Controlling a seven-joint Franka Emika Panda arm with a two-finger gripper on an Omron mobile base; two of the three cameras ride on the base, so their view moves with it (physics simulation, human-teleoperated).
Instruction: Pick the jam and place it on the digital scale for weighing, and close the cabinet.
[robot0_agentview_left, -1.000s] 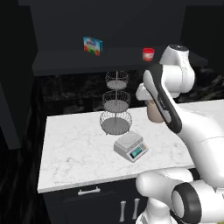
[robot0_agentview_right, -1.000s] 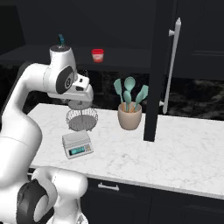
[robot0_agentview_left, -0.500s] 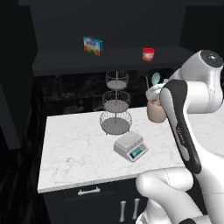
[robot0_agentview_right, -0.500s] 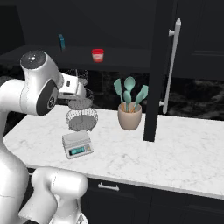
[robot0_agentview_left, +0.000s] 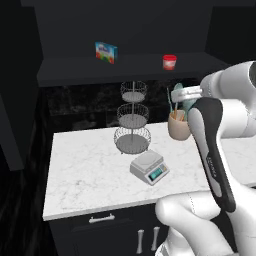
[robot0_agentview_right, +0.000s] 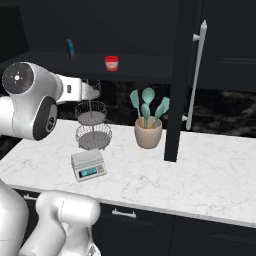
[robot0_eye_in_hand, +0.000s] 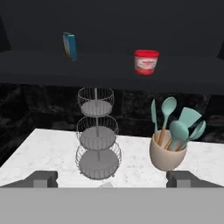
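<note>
The jam (robot0_eye_in_hand: 146, 61) stands upright on the dark cabinet shelf (robot0_eye_in_hand: 109, 65), well above the marble surface (robot0_agentview_left: 95, 175) and well apart from the blue box (robot0_eye_in_hand: 69, 45) farther along the same shelf. The digital scale (robot0_agentview_left: 148, 167) sits on the surface just in front of the three-tier wire basket stand (robot0_agentview_left: 132, 120), its platform bare. A beige utensil crock (robot0_agentview_right: 148, 133) holding teal spoons and spatulas stands beside the stand, below and to the right of the jar's position. The cabinet door (robot0_agentview_right: 182, 75) with its long silver handle (robot0_agentview_right: 196, 75) projects edge-on toward the cameras and remains open. The pincer (robot0_eye_in_hand: 112, 179) is released, its two dark tips spread wide at the bottom of the hand view, holding nothing and pointed toward the shelf from a distance. Judgement: the jar appears small, rigid and light; if glass, it is fragile and its side is likely smooth, so a firm hold is warranted. The best purchase appears to be across the body on the whitish band, below the red lid, with the tips level so the jar stays upright. Risk noted: the utensil handles rise close beneath the shelf edge and could be struck on approach or on the descent to the scale. Neither task step is complete.
</note>
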